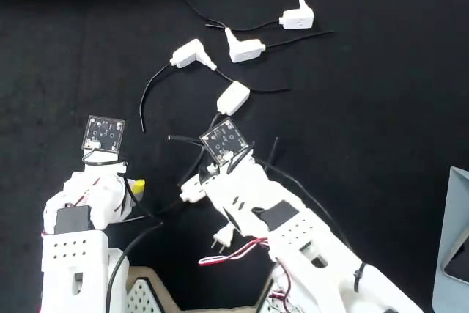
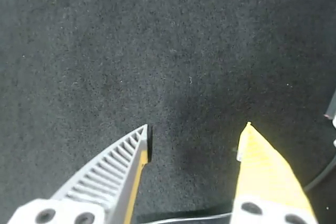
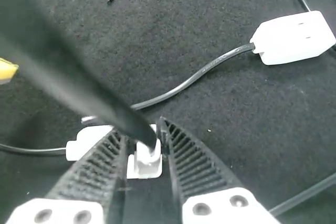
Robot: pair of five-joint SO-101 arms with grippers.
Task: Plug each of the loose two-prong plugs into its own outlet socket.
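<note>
Plugs come first. The right claw (image 3: pixel 143 129) is shut tight on a small white plug (image 3: pixel 143 165) with a black cord, down low on the desk (image 1: pixel 381 122). Another white piece (image 3: pixel 86 142) lies just beside it, touching or nearly so; I cannot tell which. A white socket (image 3: pixel 294 38) with two slots lies near, a bit farther out, with nothing in it. One loose plug (image 1: pixel 222 238) with two bare prongs lies close to the right arm's base. Three more white pieces (image 1: pixel 245 49) with cords lie at the far side of the desk, well apart from the arms. Each of them is a plug pushed into a socket.

I think the job is well under way. I see three plugs pushed into sockets already, so only the rest are left to do.

The left claw (image 2: pixel 197 126) is open wide, holds nothing and hangs over bare cloth.

The desk has a black, fuzzy cover. A grey thing (image 1: pixel 454 254) pokes in at one edge, and some cables hang past the far edge.
</note>
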